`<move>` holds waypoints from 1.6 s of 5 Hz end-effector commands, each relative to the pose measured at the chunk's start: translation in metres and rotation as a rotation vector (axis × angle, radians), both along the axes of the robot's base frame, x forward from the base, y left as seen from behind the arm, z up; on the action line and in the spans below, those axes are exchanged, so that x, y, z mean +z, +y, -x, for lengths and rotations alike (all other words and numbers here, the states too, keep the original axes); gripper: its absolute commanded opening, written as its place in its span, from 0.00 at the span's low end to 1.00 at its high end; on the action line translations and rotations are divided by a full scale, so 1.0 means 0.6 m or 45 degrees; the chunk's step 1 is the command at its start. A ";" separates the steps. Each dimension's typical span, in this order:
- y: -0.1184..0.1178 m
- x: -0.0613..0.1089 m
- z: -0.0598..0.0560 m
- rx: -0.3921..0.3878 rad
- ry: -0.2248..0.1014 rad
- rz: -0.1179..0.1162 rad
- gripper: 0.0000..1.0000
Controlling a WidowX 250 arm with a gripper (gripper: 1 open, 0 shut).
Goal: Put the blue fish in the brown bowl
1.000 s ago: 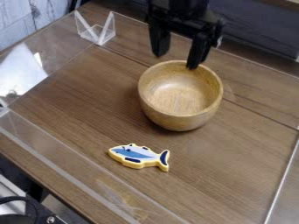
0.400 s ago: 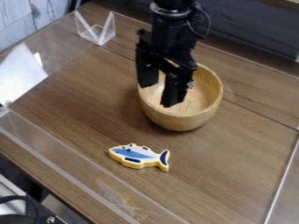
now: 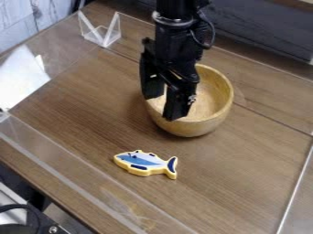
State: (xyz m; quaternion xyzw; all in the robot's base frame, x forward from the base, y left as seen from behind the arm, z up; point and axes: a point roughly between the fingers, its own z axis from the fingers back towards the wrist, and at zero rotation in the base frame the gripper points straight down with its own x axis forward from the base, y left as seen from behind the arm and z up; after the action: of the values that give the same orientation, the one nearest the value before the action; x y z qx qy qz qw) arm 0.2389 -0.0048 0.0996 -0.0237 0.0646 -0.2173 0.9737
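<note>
Pincer wide open, holding nothing, pointing down over the bowl and hiding part of its near rim. A second ago up behind the bowl; now come forward and lower, and turned a bit about itself. Means a start on going for the fish, probably. Fish flat on the table, in front of the bowl and a little to its left, well apart from it, not touched yet. Bowl empty, sitting where it was. Task hardly begun: more coming forward and down past the bowl needed, then a pinch on the fish, a lift, and a drop into the bowl.
</note>
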 end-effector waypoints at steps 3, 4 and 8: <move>0.006 0.009 0.018 -0.163 -0.061 0.027 1.00; 0.009 0.004 0.028 -0.217 -0.059 0.031 1.00; 0.015 -0.017 0.052 -0.359 -0.073 0.046 1.00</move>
State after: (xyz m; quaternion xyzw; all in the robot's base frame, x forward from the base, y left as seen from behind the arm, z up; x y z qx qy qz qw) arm 0.2026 0.0019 0.0804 -0.0349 0.0569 -0.3556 0.9322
